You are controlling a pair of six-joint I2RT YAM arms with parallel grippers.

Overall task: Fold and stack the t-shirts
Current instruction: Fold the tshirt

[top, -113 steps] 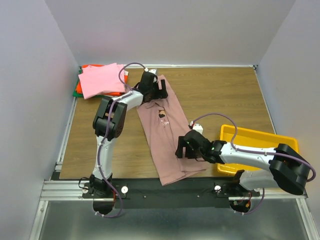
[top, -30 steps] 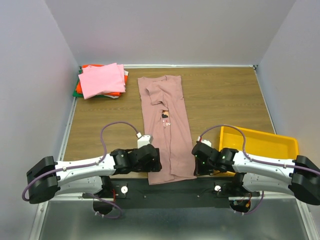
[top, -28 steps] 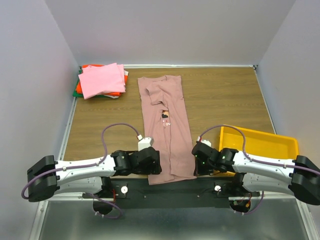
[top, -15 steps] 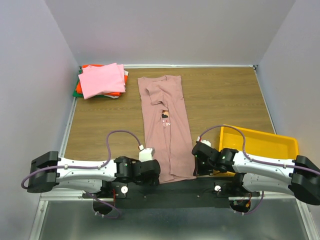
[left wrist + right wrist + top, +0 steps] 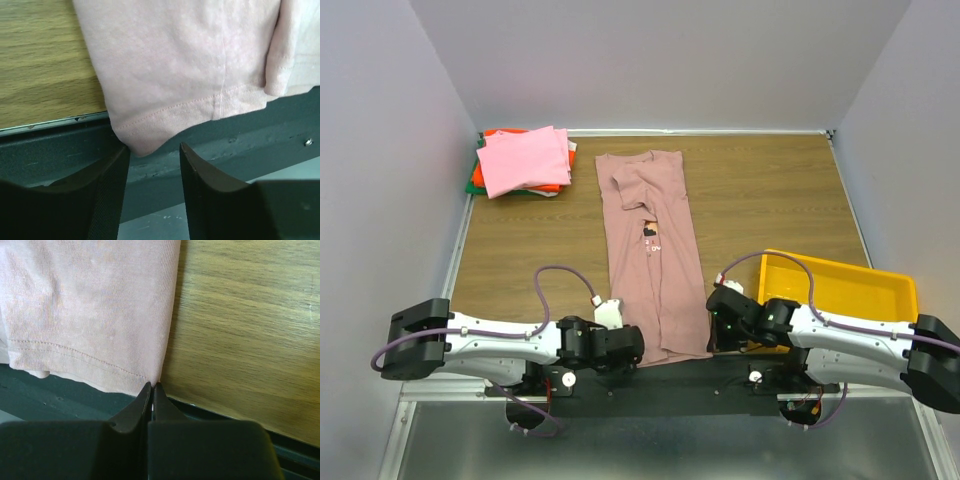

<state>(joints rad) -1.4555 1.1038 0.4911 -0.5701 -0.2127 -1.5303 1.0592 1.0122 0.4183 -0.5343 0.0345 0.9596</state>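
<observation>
The mauve shirt (image 5: 650, 250) is lying flat on the table (image 5: 770, 190), its long axis running from the near edge away from the arms; its hem is hanging just ahead of both claws; the left claw (image 5: 152, 150) is gaping, the left hem corner at its mouth; the right claw (image 5: 151, 386) is clenched at the right corner, cloth pinched or not I cannot tell.

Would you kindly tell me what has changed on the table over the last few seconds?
The mauve t-shirt was swung from a diagonal to lie straight. The left end effector came from the collar to the near hem's left corner, open around it; the right end effector sits shut at the right corner. The folded stack and yellow tray stayed put.
</observation>
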